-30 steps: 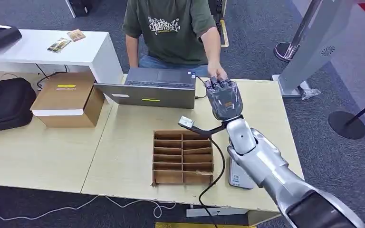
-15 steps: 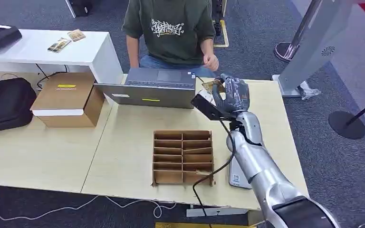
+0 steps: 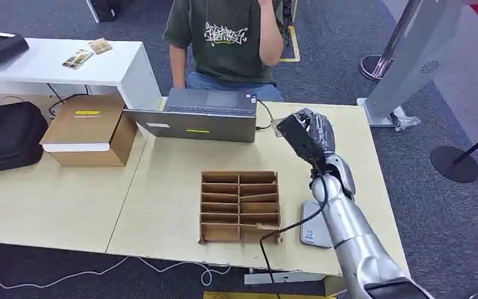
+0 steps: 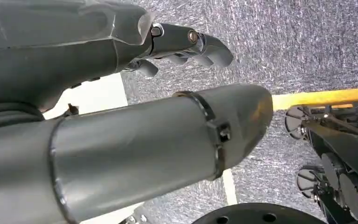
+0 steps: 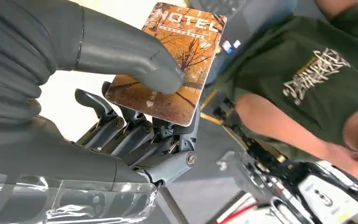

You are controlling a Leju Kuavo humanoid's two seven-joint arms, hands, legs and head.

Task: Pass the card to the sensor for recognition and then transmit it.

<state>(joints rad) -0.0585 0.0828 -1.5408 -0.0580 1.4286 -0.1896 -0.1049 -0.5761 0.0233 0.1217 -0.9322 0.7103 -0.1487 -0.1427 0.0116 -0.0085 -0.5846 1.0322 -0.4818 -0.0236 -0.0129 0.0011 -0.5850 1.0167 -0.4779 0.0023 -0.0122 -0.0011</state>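
Over the desk (image 3: pixel 162 187), right robot hand (image 3: pixel 308 134) pinches the card (image 5: pixel 170 63) under its thumb, face clear for scanning. Left robot hand (image 4: pixel 186 44) hangs empty, fingers open.

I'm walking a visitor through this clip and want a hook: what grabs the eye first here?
The right robot hand, raised over the far right of the table, pinches an orange hotel card under its thumb. Just beyond the table sits a person in a green printed shirt behind a grey laptop. A compartmented cardboard tray lies mid-table.
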